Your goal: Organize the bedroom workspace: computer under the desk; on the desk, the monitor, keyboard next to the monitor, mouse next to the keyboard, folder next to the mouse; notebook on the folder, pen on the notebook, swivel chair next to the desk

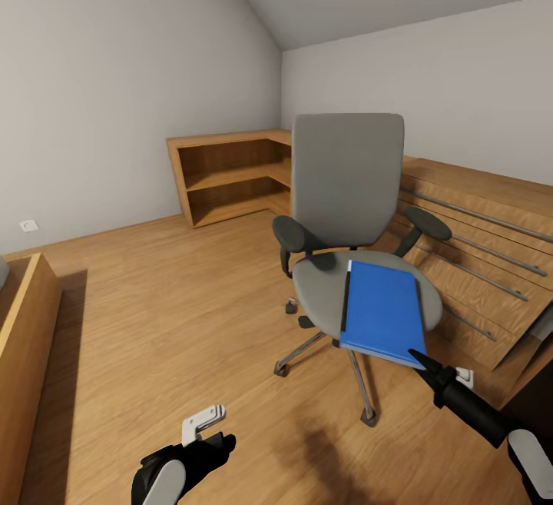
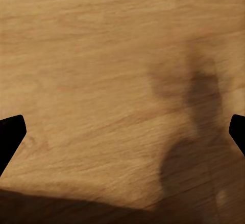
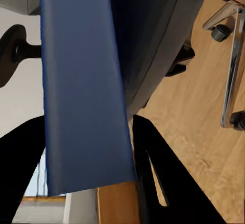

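Note:
The grey swivel chair [image 1: 346, 182] stands in the middle of the wood floor, facing me. The bright-blue folder [image 1: 384, 309] lies on its seat, with the near edge past the seat's front. My right gripper [image 1: 418, 355] is at that near edge. In the right wrist view its black fingers [image 3: 153, 157] press on both sides of the folder [image 3: 81, 81], so it is shut on the folder. The chair's chrome base [image 3: 235, 45] shows below. My left gripper [image 1: 219, 443] hangs low over bare floor, open [image 2: 122, 132] and holding nothing.
A light-wood corner bookshelf [image 1: 230, 174] stands against the far walls. A light-wood dresser with long bar handles [image 1: 476, 244] runs along the right, close behind the chair. A wooden frame [image 1: 31, 320] sits at the left edge. Open floor lies left of the chair.

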